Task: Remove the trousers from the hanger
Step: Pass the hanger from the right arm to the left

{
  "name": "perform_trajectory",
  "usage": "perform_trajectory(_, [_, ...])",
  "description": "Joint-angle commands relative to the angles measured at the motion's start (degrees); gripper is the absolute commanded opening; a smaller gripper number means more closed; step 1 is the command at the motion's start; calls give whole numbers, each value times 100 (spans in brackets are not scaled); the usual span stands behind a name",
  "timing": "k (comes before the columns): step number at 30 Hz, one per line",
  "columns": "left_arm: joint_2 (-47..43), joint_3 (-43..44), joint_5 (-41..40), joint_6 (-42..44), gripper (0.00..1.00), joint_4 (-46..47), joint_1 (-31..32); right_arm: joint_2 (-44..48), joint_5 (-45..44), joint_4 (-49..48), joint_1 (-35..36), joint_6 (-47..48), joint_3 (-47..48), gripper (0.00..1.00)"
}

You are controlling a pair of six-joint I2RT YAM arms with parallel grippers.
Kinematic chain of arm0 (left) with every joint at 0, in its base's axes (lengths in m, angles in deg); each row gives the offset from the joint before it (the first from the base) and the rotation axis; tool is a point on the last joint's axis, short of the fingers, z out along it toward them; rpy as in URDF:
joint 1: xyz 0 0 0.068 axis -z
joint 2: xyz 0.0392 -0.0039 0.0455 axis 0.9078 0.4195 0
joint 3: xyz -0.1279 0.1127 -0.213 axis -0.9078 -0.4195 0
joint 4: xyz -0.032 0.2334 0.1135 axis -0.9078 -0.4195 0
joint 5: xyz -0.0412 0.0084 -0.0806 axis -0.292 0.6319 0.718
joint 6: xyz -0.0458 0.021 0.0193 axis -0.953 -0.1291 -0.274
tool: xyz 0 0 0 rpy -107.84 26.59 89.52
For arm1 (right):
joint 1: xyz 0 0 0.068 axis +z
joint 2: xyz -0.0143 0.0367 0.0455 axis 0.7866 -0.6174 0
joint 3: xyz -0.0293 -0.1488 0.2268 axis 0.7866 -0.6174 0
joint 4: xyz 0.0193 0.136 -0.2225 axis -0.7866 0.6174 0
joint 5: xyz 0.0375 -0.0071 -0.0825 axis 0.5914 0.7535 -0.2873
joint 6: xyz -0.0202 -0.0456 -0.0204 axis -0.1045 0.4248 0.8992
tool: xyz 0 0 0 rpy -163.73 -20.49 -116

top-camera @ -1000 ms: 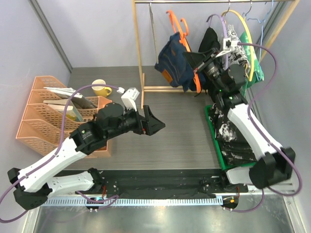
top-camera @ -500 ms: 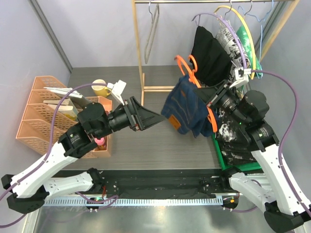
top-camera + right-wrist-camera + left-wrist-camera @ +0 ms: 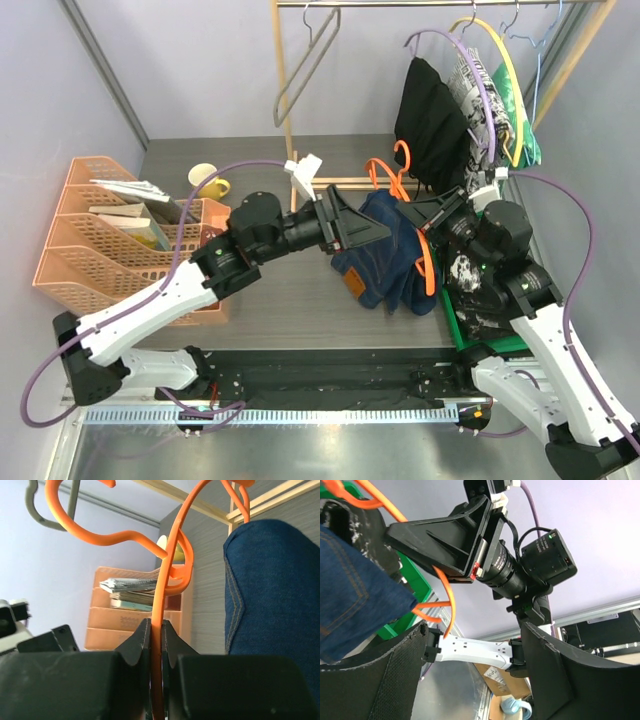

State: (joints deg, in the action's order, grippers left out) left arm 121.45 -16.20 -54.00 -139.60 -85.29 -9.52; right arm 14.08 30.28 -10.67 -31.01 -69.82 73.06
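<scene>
Left gripper (image 3: pixel 368 230) now at denim trousers (image 3: pixel 382 270), right gripper (image 3: pixel 156 632) clamping orange hanger (image 3: pixel 170 575)

1. The white printed trousers (image 3: pixel 468 72) on the rail carry bold dark lettering in newspaper style; the letters are too small and creased to read.
2. The blue denim trousers (image 3: pixel 388 265) have a tan patch (image 3: pixel 355 286) at the waistband; no brand on it can be made out.
3. A cardboard box (image 3: pixel 492 672) in the left wrist view bears dark marks, which are illegible.
4. The papers (image 3: pixel 131 586) in the orange rack (image 3: pixel 112 625) show faint print, which is unreadable.
</scene>
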Motion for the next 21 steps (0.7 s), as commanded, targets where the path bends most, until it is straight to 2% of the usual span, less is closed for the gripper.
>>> perform_trajectory(1, [308,413,-156,143,73,658,302,267,-669,-1149,259,-820,-63,1])
perform_trajectory(4, [397,501,-683,616,68,483,557,408,-1276,-1457,532,-1127,-212,1])
perform_trajectory(6, [415,545,-1086,1012,66,159,619,250,-894,-1799,603,-1120,-204,1])
perform_trajectory(8, [310,537,-1412,1048,65,-140,611,31,-601,-1714,647,-997,94,1])
perform_trajectory(10, [204,545,-1791,926,64,-483,602,-14,-460,-1713,726,-847,77,1])
perform_trajectory(12, [134,633,-1949,646,68,-730,532,73,-293,-1887,753,-637,-19,1])
perform_trajectory(14, [73,818,-2160,408,69,-1178,479,144,-21,-1933,761,-513,-168,1])
perform_trajectory(15, [-15,818,-2274,94,68,-1301,418,240,58,-2220,753,-530,-265,1])
perform_trajectory(19, [-788,143,-3152,-348,61,-951,356,486,505,-2573,761,-539,-704,1])
perform_trajectory(21, [-1069,-78,-3487,-603,59,-1073,216,583,691,-2914,761,-574,-819,1])
